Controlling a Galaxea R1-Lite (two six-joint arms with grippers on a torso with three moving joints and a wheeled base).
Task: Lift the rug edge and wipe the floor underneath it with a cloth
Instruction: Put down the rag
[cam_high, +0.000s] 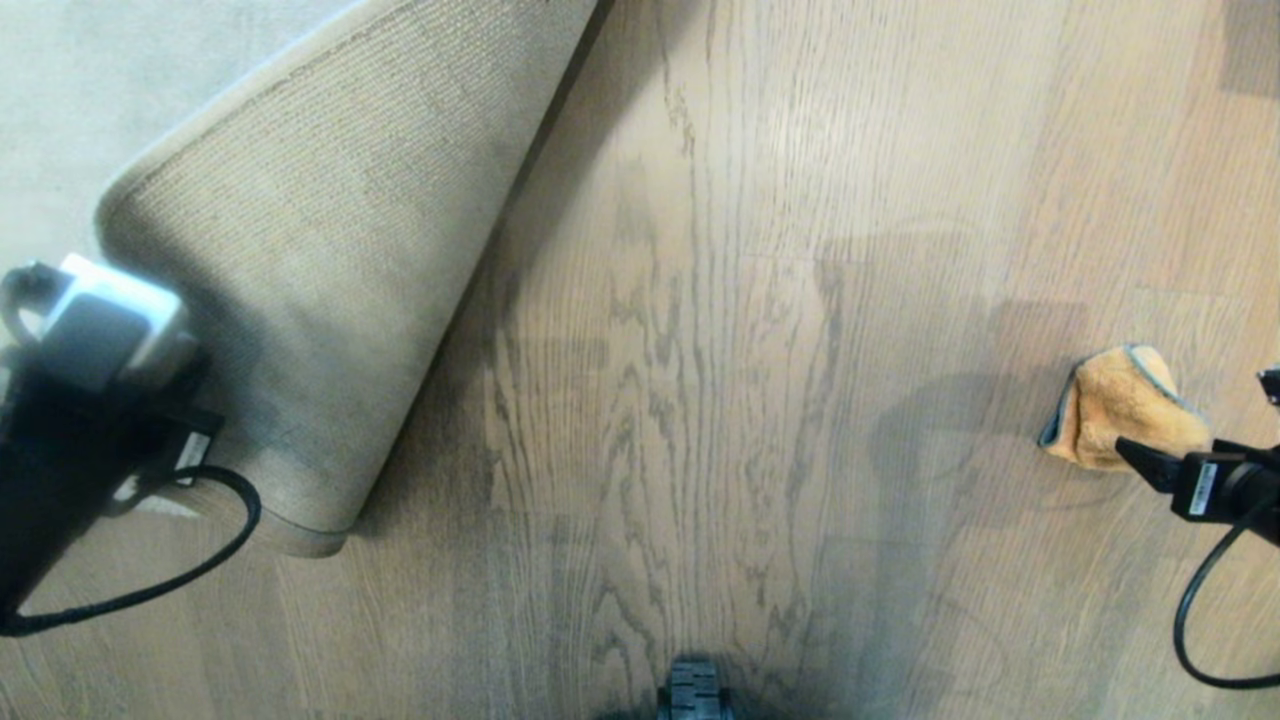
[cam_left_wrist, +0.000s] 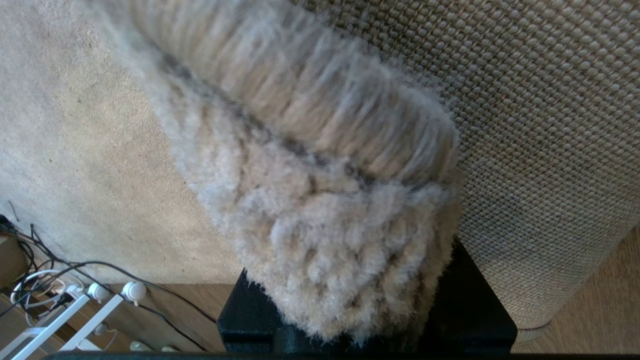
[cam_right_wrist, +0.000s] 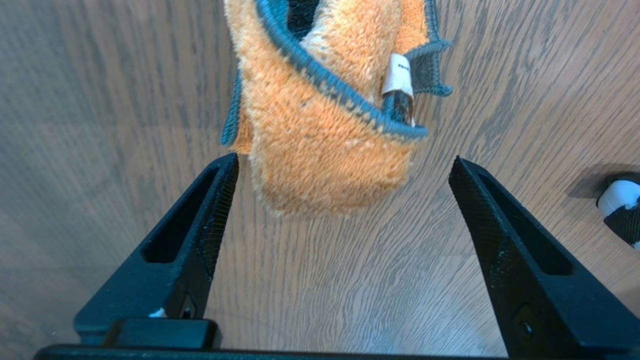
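The rug edge (cam_high: 330, 270) is folded back at the upper left, its coarse tan backing facing up. My left gripper (cam_high: 185, 410) is shut on the rug edge (cam_left_wrist: 340, 240), and fuzzy pale pile fills the gap in my left gripper (cam_left_wrist: 350, 320). Bare wood-grain floor (cam_high: 700, 400) lies beside the fold. The orange cloth (cam_high: 1125, 405), crumpled with blue trim, lies on the floor at the far right. My right gripper (cam_high: 1195, 415) stands open just short of it. In the right wrist view the cloth (cam_right_wrist: 320, 145) lies loose by the tips of my right gripper (cam_right_wrist: 345, 160).
Black and white cables with white plugs (cam_left_wrist: 75, 295) lie on the floor beyond the rug. A black part of the robot base (cam_high: 695, 695) shows at the bottom centre. A white and black object (cam_right_wrist: 620, 210) sits on the floor near the right gripper.
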